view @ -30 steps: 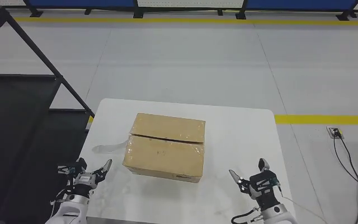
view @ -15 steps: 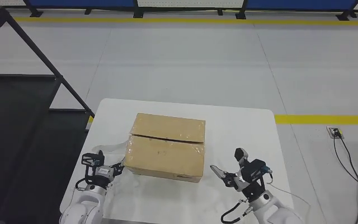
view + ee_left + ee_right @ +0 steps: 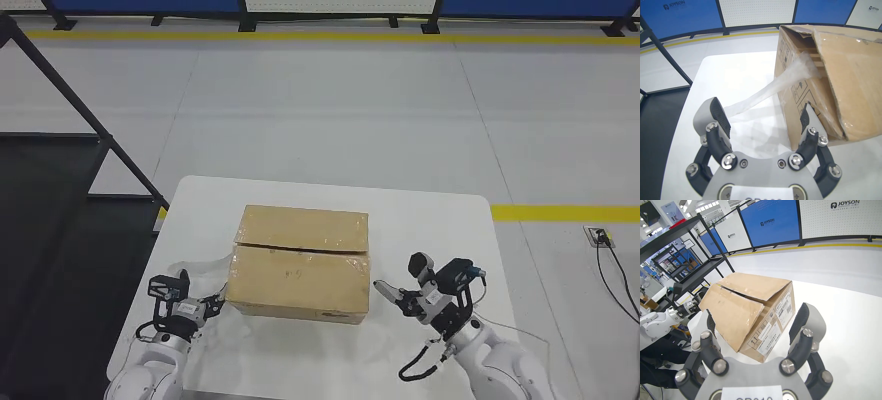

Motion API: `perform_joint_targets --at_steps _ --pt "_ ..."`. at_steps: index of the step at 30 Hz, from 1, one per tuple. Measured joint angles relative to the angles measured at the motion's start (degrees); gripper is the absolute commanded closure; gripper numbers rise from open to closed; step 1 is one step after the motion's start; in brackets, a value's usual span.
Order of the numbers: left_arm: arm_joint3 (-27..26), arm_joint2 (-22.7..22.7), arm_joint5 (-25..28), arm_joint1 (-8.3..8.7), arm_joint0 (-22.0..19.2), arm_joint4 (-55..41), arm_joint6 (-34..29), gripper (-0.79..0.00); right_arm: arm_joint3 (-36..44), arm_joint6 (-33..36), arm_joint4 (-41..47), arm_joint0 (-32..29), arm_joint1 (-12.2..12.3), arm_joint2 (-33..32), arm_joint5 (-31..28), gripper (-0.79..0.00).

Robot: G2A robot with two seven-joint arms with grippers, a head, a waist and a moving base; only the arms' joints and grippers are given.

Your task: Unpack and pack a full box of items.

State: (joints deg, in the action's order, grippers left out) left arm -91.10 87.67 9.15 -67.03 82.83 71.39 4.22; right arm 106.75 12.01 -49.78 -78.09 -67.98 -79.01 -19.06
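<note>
A brown cardboard box (image 3: 300, 262) stands in the middle of the white table (image 3: 430, 215), flaps down, with the seam along its top split. A strip of clear tape (image 3: 761, 93) trails from the box's (image 3: 848, 79) left end onto the table. My left gripper (image 3: 203, 290) is open at the box's near-left corner; in the left wrist view (image 3: 762, 115) one fingertip (image 3: 807, 114) is right against the side wall. My right gripper (image 3: 400, 278) is open just off the near-right corner, and its own view (image 3: 755, 323) looks at the labelled end of the box (image 3: 745, 300).
A black metal rack (image 3: 60, 170) stands to the left of the table, its lower shelf (image 3: 657, 117) close beside the left arm. Bare tabletop lies to the right of the box and behind it. The left arm's gripper (image 3: 687, 308) shows beyond the box.
Both arms came in from the table's near edge to the box. The left gripper went to the near-left corner, the right to the near-right corner. The box has turned slightly.
</note>
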Motion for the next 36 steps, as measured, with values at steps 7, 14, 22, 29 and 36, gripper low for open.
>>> perform_joint_targets --at_steps 7,14,22,29,36 --pt "-0.92 1.02 -1.19 0.05 1.12 1.41 1.00 -0.785 0.58 1.75 -2.03 0.29 0.13 -0.55 1.50 -0.785" --pt "0.07 0.85 -2.56 -0.21 0.37 0.47 0.44 -0.785 -0.14 1.29 -0.69 0.24 0.04 -0.34 1.52 -0.785" --pt "0.09 -0.39 -2.07 -0.40 0.02 1.53 0.62 -0.785 -8.69 7.07 8.64 6.79 -0.29 2.23 -3.84 -0.785" --pt "-0.64 -0.78 -2.51 -0.60 0.44 1.18 0.92 -0.785 -15.99 13.10 17.43 13.52 -0.73 5.03 -7.75 -0.785" --pt "-0.90 0.61 -3.47 -0.67 1.27 -0.01 1.69 -0.785 -19.89 17.24 26.42 17.00 -0.82 6.20 -13.00 -0.785"
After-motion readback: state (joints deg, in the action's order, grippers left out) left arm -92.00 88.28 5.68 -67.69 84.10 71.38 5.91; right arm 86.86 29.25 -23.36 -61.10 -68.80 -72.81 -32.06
